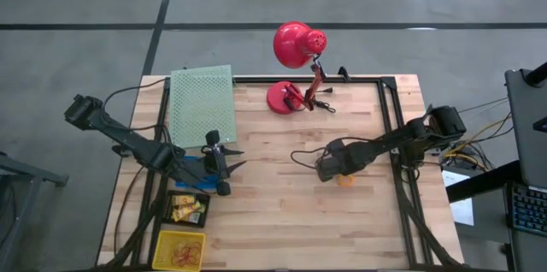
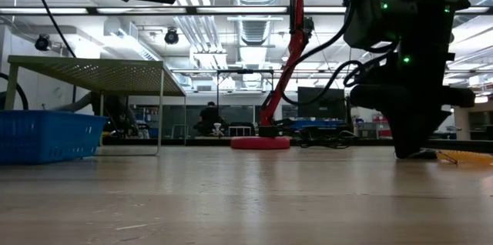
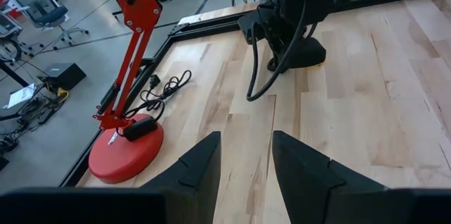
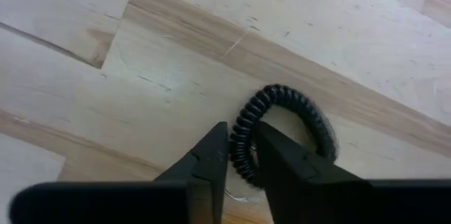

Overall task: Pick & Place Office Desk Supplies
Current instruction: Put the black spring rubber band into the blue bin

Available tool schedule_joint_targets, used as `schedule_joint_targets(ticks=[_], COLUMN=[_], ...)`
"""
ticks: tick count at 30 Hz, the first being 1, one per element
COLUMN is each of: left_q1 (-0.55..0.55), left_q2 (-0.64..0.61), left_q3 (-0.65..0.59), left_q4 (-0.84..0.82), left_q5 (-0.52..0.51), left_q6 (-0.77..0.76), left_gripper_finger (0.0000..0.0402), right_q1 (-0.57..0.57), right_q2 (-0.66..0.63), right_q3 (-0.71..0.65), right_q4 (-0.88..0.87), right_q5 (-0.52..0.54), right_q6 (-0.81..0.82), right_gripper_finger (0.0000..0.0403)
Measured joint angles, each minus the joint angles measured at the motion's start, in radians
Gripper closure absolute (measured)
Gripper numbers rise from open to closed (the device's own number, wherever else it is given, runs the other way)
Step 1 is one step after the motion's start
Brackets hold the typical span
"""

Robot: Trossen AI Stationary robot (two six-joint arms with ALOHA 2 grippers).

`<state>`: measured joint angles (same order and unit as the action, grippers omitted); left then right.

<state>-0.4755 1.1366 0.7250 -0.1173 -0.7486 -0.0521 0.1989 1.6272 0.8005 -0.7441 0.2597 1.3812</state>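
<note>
A black coiled ring (image 4: 310, 115) lies flat on the wooden table (image 1: 282, 212), right of centre. My right gripper (image 4: 243, 164) points down over it, shut on the ring's near arc; in the high view it (image 1: 327, 172) stands beside a small orange piece (image 1: 344, 180). My left gripper (image 3: 246, 160) hovers open and holds nothing, above the table's left part (image 1: 232, 159) by the blue bin (image 1: 190, 169). My right gripper pinches one arc of the black coiled ring (image 4: 243, 129) between its two fingers, which lie across the coil. The fingers come steeply from above. The rest of the ring lies flat on the table beyond the fingertips.
A red desk lamp (image 1: 295, 67) with its cord stands at the far edge. A green mesh panel (image 1: 202, 101) sits at the far left. A black bin with yellow pieces (image 1: 186, 208) and a yellow bin (image 1: 179, 249) stand near the left front. Bare wood spans the middle.
</note>
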Motion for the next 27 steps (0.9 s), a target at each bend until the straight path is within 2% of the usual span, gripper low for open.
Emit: schedule_joint_targets(ticks=[5,8,16,27], left_q1=[0.000,0.000,0.000,0.000], left_q2=[0.000,0.000,0.000,0.000], left_q3=[0.000,0.000,0.000,0.000], left_q4=[0.000,0.000,0.000,0.000], left_q5=[0.000,0.000,0.000,0.000], left_q6=[0.000,0.000,-0.001,-0.003], left_gripper_finger=[0.0268,0.0268,0.0268,0.0268], right_q1=[0.000,0.000,0.000,0.018], right_q2=[-0.002,-0.001,0.001,-0.015], right_q3=[0.001,0.010,0.025,0.129], right_q4=[0.004,0.004,0.010,0.024], right_q5=[-0.003,-0.006,0.009,0.140], right_q6=[-0.005,-0.029,-0.054,-0.172], right_gripper_finger=[0.0373,0.0387,0.0385,0.0385])
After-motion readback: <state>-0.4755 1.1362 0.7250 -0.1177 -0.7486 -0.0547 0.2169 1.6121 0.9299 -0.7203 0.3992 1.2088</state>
